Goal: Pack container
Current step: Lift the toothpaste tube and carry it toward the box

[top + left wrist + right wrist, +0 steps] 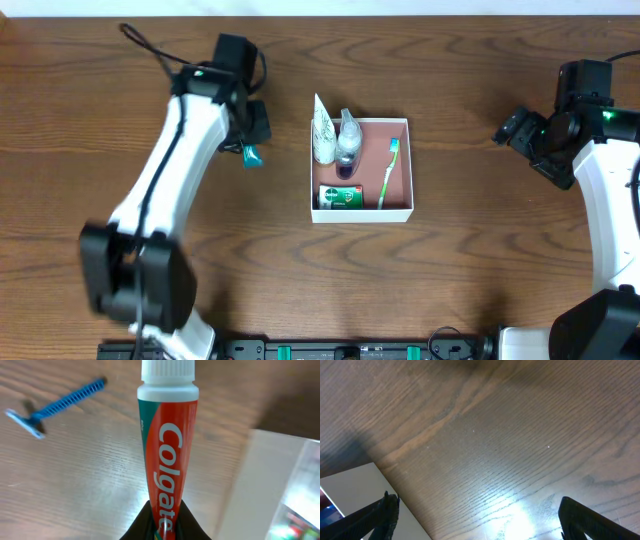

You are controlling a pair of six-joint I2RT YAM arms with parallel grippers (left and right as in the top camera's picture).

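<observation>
Left end effector (164,522) pinched tight on bottom end of Colgate toothpaste tube (167,440), white cap pointing away. Cap end sits over wood between blue razor (55,405) and pale container wall; razor flat on table, apart from tube.

Right end effector (475,520) spread all the way, holding nothing, hovering over bare wood near right edge.

Container (408,170) mid-table, bit toward far edge. Inside: toothbrush (388,172), green soap carton (340,196), white tube (324,135), small clear bottle (348,145).

Table (480,260) dark brown woodgrain, glare patch in right wrist view. Room beyond table out of shot.
</observation>
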